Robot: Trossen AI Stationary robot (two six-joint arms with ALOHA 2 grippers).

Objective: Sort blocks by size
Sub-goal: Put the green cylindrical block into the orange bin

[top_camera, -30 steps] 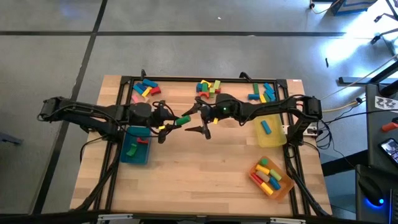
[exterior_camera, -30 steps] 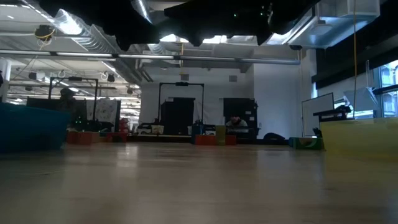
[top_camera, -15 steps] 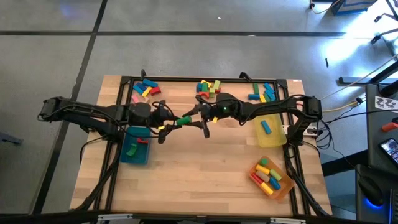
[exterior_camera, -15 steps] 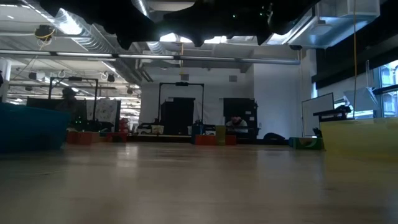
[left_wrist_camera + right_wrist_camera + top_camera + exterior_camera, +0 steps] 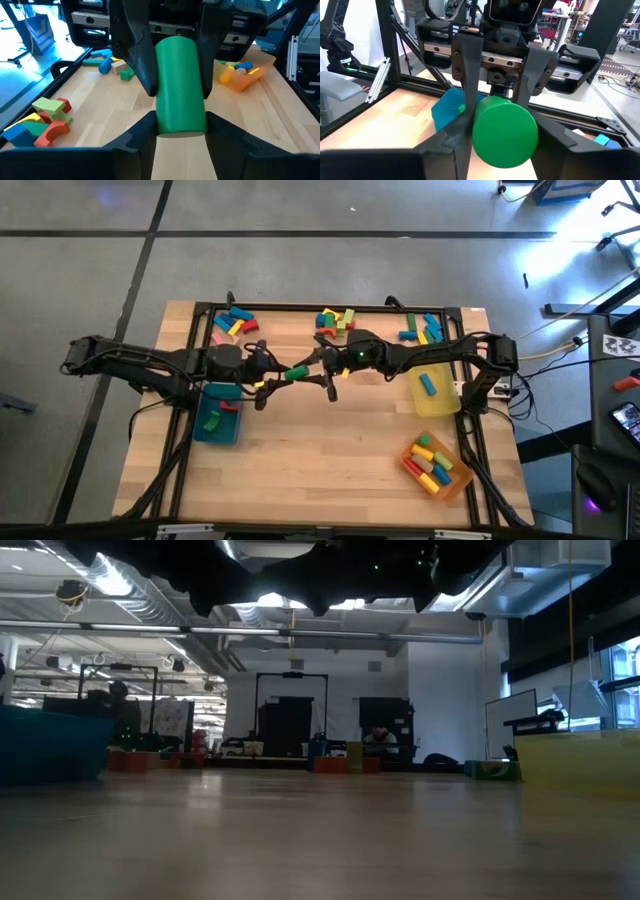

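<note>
A green cylinder block [image 5: 295,373] hangs level over the middle of the table, between my two grippers. My left gripper [image 5: 277,379] reaches in from the table's left and is shut on the cylinder's left end. My right gripper [image 5: 316,369] reaches in from the right and is shut on its right end. The left wrist view shows the cylinder [image 5: 180,85] lengthwise. The right wrist view shows its round end face [image 5: 505,132]. Loose blocks lie in three piles [image 5: 233,324], [image 5: 337,320], [image 5: 420,330] along the far edge. My left gripper pinches the curved sides of the cylinder's left end [image 5: 165,122] between its two fingers. The fingers come level from the table's left and lie along the cylinder, which is clear of the table. My right gripper pinches the curved sides of the right end [image 5: 477,130] between its two fingers. They come level from the table's right and lie along the cylinder.
A teal tray [image 5: 207,432] holding a red and a green block stands at the left. A yellow tray [image 5: 440,406] with one blue block stands at the right. An orange tray [image 5: 455,482] with several blocks is near the right front. Bare wood lies toward the near edge.
My right gripper's fingers have drawn in around the cylinder's right end. The cylinder and my left gripper have stayed nearly in place.
</note>
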